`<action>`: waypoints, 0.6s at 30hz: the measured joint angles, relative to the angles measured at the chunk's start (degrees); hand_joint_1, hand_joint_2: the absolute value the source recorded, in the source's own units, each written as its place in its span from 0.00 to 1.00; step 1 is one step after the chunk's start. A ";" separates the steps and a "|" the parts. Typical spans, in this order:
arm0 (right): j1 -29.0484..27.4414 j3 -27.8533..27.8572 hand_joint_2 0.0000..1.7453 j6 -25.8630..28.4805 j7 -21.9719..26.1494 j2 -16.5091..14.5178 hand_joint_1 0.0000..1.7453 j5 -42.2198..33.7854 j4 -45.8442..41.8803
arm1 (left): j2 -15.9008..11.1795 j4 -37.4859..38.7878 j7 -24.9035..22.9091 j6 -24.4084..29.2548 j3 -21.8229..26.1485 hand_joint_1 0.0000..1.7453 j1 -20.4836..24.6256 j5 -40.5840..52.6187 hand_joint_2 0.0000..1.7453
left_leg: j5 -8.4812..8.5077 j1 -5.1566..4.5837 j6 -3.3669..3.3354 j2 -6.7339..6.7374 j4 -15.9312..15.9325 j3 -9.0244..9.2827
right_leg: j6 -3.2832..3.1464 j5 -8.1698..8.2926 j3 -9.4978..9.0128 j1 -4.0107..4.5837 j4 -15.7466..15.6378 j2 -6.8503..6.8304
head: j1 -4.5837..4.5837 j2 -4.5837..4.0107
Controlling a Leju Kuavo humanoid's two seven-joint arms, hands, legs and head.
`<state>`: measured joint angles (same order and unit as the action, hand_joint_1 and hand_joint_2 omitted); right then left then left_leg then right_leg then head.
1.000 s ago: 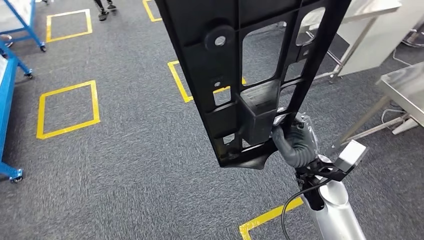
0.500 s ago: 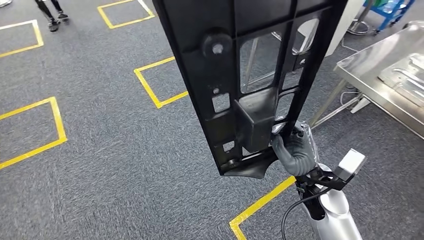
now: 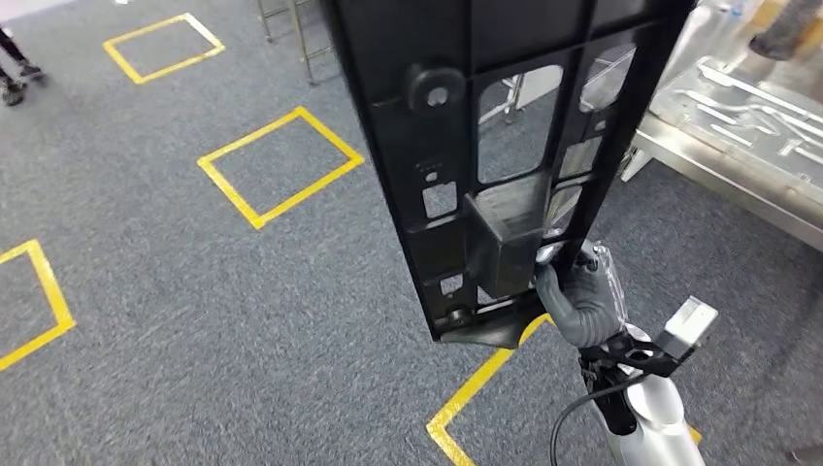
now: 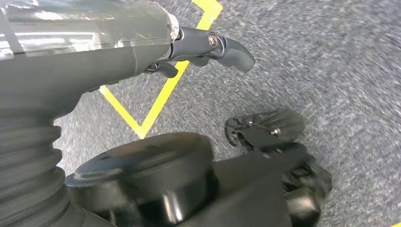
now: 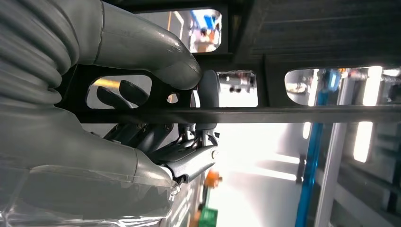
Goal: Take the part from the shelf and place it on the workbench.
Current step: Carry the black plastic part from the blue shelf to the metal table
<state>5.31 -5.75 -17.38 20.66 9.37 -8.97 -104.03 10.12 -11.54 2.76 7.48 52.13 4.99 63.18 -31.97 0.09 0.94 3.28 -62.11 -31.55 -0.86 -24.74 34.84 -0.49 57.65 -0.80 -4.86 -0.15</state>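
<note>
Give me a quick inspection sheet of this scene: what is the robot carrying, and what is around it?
Surface: steel workbench at upper right, not yet reached; metal pieces lie on it.
Job's things: long black part held upright over the floor, with cut-out windows and a boxy block low down.
Clutter: nothing seen.
Hands: right hand grips the part near its lower end; left hand hangs over the carpet, fingers apart, holding nothing.
Cables: black cable loops beside the right wrist.
Surroundings: grey carpet with yellow tape squares; a person's feet at far left.
</note>
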 joint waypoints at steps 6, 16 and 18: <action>0.38 0.00 1.00 -0.61 -0.07 0.01 1.00 0.08 0.25 | -0.01 0.00 -0.08 0.30 0.06 0.00 -0.07 -0.28 1.00 | -0.24 0.24 0.07 -3.22 -7.80 -4.68 | -0.21 -0.09 -0.03 0.10 0.36 4.39 | -0.01 0.00; 0.69 0.15 1.00 -0.41 -0.59 -0.87 1.00 0.14 -0.02 | 0.11 0.00 -0.02 0.12 -0.01 0.00 -0.23 0.55 1.00 | 4.92 0.51 -2.51 -5.41 4.45 -0.05 | 2.72 -3.39 4.96 -0.33 7.98 3.24 | 0.01 0.00; 0.56 0.15 1.00 -0.30 -0.63 -1.01 1.00 0.15 -0.11 | 0.10 0.00 -0.09 0.07 -0.01 0.00 -0.48 0.61 1.00 | 4.75 0.21 -2.81 -3.48 4.46 -0.04 | 3.03 -6.35 8.52 -0.37 15.05 1.67 | 0.01 0.00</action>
<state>5.87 -5.60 -17.68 20.03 8.36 -8.81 -104.15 10.22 -11.54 2.67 7.54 52.13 4.51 63.79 -27.22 0.30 -1.87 -0.20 -57.65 -31.59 2.17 -31.08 43.36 -0.85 72.70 0.87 -4.85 -0.15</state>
